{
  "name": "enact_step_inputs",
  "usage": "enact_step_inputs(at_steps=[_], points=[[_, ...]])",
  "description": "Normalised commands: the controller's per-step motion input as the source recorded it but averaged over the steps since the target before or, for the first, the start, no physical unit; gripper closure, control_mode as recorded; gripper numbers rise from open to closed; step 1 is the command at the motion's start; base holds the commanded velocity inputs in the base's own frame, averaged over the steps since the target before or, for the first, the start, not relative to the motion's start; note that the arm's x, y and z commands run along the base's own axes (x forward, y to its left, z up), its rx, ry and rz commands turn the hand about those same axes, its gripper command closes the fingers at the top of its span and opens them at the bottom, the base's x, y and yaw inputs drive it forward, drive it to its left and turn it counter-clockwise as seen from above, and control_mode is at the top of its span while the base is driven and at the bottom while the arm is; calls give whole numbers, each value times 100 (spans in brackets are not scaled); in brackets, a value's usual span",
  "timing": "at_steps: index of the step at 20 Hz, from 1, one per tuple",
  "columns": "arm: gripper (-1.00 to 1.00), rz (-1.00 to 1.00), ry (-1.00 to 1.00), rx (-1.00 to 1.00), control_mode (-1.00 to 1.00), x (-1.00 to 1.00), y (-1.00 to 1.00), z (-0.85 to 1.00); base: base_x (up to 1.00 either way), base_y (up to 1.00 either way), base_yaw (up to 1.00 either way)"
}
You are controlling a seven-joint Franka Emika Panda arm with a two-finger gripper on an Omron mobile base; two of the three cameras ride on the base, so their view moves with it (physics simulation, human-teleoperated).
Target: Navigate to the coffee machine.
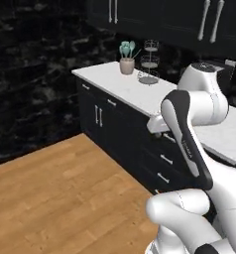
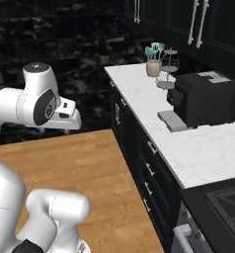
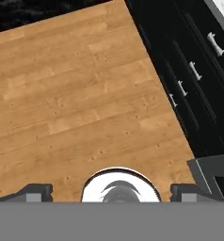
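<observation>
A: What sort of room was it?

B: A dark kitchen: black stone wall, wooden floor (image 1: 55,183), and a white counter (image 1: 115,79) over black cabinets. In the left base view a beige utensil pot (image 1: 127,65) and a tiered wire stand (image 1: 150,63) sat near the counter's far end, tucked back out of the working area. The folded arm blocked what lay behind it.

A: And the right base view?

B: The coffee machine (image 2: 206,98) stood on the counter, just this side of the pot and stand, grey drip tray facing the aisle, presumably for access. The base seemed close, though off to one side.

A: The hand view?

B: It looked down at floor and drawer fronts (image 3: 194,70). The gripper (image 3: 112,190) showed two tips set wide apart with nothing between; I judged it carried idle for driving.
</observation>
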Motion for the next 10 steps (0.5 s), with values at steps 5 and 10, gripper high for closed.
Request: enact_step_inputs(at_steps=[5, 10], points=[[-100, 0, 0, 0, 100, 0, 0, 0, 45, 26, -82], [-100, 0, 0, 0, 100, 0, 0, 0, 62, 63, -75]])
